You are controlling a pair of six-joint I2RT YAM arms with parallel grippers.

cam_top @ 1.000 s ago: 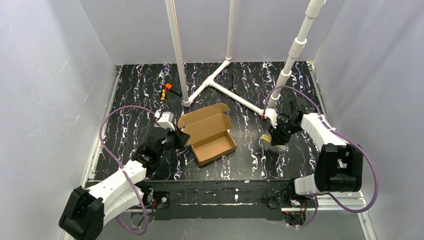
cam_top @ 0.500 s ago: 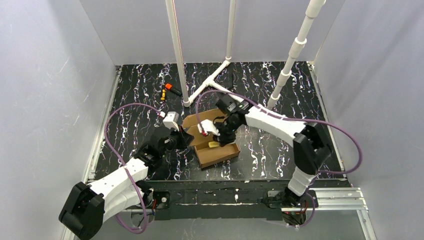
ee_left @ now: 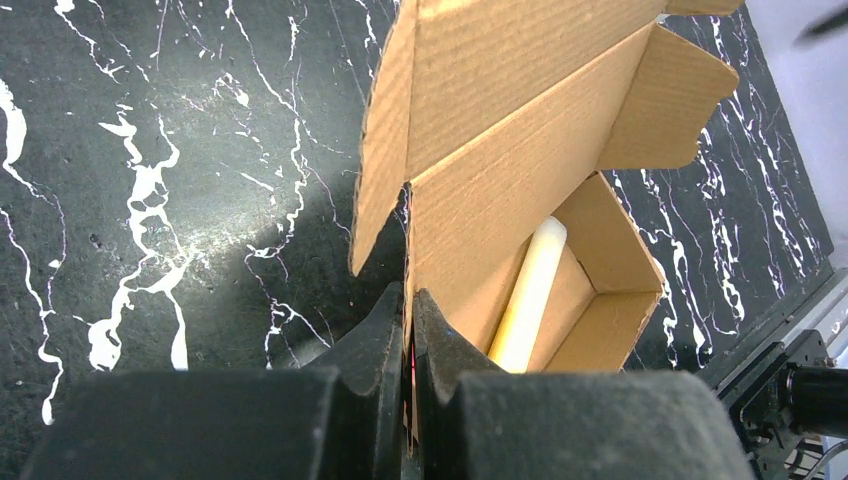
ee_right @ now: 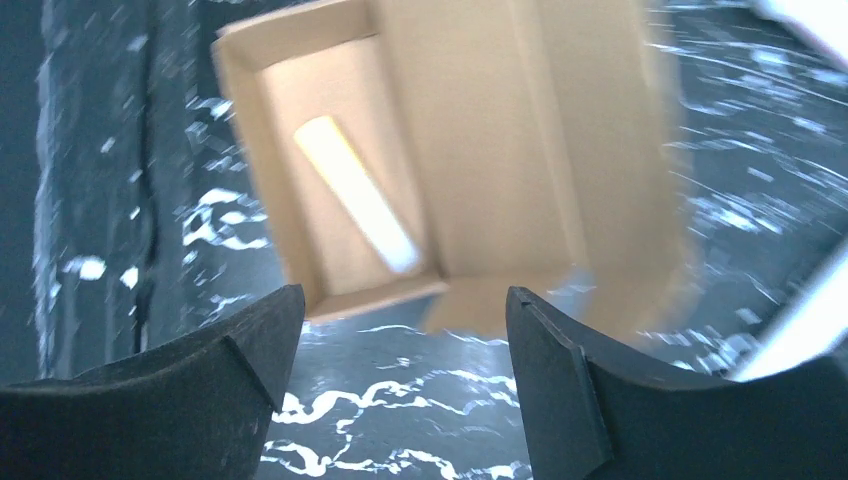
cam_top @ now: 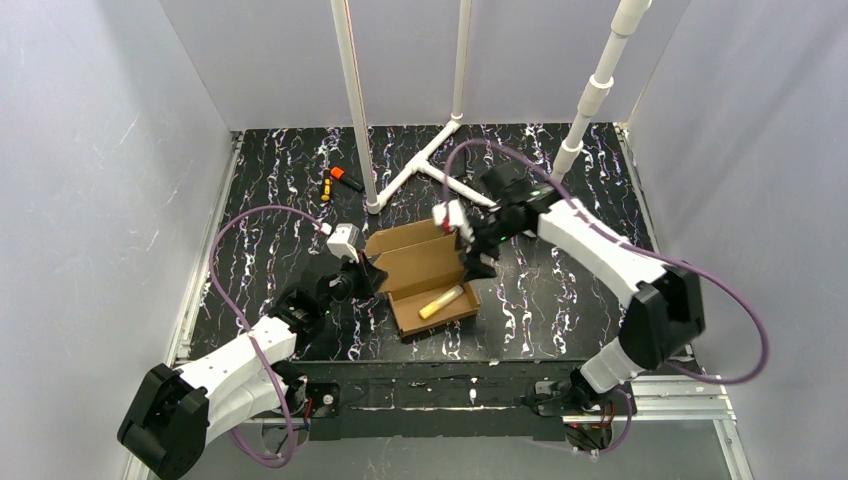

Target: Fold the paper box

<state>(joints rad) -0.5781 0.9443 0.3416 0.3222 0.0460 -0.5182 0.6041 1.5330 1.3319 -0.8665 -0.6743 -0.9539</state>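
Observation:
The paper box (cam_top: 418,262) is a brown cardboard tray with its lid flap standing open at the back. A pale yellow stick (cam_top: 441,301) lies loose on its floor, also seen in the left wrist view (ee_left: 529,293) and the right wrist view (ee_right: 356,207). My left gripper (cam_top: 366,276) is shut on the left edge of the box's raised lid, which is pinched between its black fingers (ee_left: 378,325). My right gripper (cam_top: 478,263) hovers open by the box's right rim, and the box (ee_right: 480,140) lies beyond its spread fingertips (ee_right: 283,318), nothing between them.
A white pipe frame (cam_top: 440,165) lies on the black marbled table behind the box, with upright pipes (cam_top: 353,100) rising from it. Small orange and black items (cam_top: 338,180) lie at the back left. Grey walls close in both sides.
My right arm swung in from the right with the yellow stick, dropped it into the box and pulled back to the right rim, jaws opening. The left gripper kept its hold.

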